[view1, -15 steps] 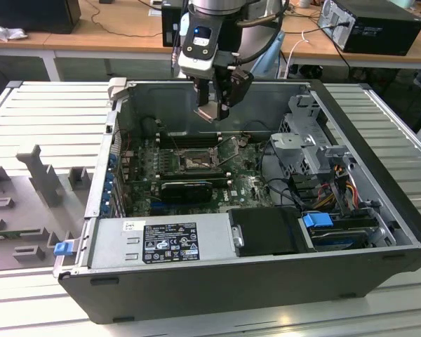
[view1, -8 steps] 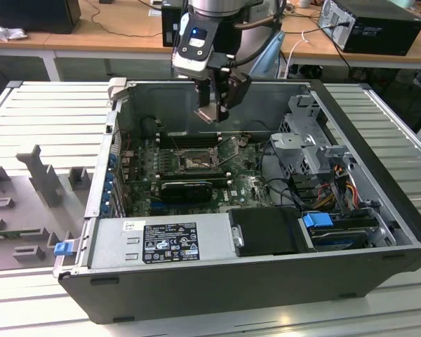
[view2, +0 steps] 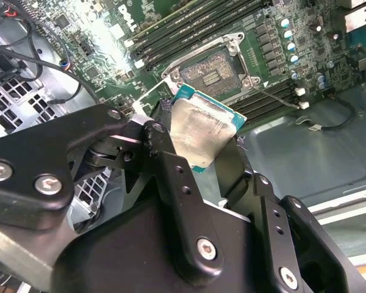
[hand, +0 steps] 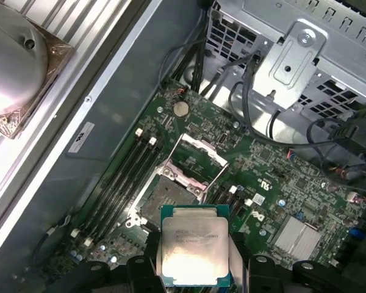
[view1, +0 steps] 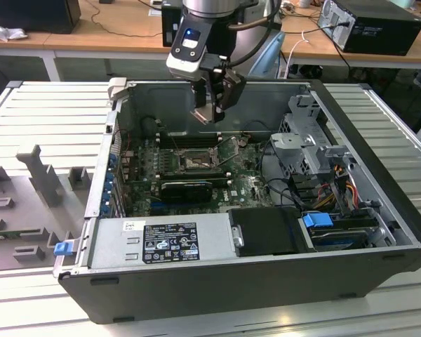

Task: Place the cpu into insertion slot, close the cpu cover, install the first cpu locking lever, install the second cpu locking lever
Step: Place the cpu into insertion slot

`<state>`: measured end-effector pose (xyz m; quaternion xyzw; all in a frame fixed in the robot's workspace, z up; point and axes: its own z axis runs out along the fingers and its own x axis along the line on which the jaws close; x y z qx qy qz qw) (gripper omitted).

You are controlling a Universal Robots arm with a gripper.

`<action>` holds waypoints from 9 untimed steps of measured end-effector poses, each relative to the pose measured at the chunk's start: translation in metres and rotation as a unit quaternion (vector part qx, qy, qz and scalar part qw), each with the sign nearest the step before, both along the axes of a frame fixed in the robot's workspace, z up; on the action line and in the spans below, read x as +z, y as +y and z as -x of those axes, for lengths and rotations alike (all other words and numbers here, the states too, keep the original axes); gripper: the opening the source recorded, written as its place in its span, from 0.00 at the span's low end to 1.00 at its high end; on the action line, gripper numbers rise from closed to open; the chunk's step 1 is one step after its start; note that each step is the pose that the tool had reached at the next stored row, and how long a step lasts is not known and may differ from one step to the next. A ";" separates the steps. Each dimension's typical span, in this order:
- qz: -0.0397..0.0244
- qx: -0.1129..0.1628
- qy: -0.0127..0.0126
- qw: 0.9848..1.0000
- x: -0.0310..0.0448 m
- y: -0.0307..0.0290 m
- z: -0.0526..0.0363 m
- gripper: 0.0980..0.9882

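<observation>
inside the open computer case (view1: 217,295) the gripper (view1: 210,114) hangs above the green motherboard (view1: 247,188), its fingers clamped on the edges of the cpu (hand: 194,244). the chip is held in the air over the insertion slot (hand: 165,196), clear of it; the cpu cover (hand: 201,146) stands raised.

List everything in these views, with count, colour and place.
cpu: one, silver, green-edged, held above the motherboard
insertion slot: one, dark centre, silvery rim, empty, on the motherboard
cpu cover: one, silvery, raised open at the slot
motherboard: one, green, inside the case
RAM slots: several, black, beside the slot
case: one, dark grey, open, on the table
table: one, pale grey, slatted
gripper: one, black, shut on the cpu
</observation>
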<state>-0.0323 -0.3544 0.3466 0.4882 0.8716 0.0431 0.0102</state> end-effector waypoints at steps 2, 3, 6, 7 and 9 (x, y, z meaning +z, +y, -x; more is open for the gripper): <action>0.000 -0.001 0.000 1.000 -0.0003 0.0000 0.0004 0.48; 0.000 -0.002 0.000 1.000 -0.0005 0.0000 0.0007 0.48; 0.000 -0.005 0.000 1.000 -0.0011 0.0000 0.0015 0.48; 0.000 -0.005 0.000 1.000 -0.0013 0.0000 0.0016 0.48; 0.000 -0.007 0.000 1.000 -0.0019 0.0000 0.0019 0.48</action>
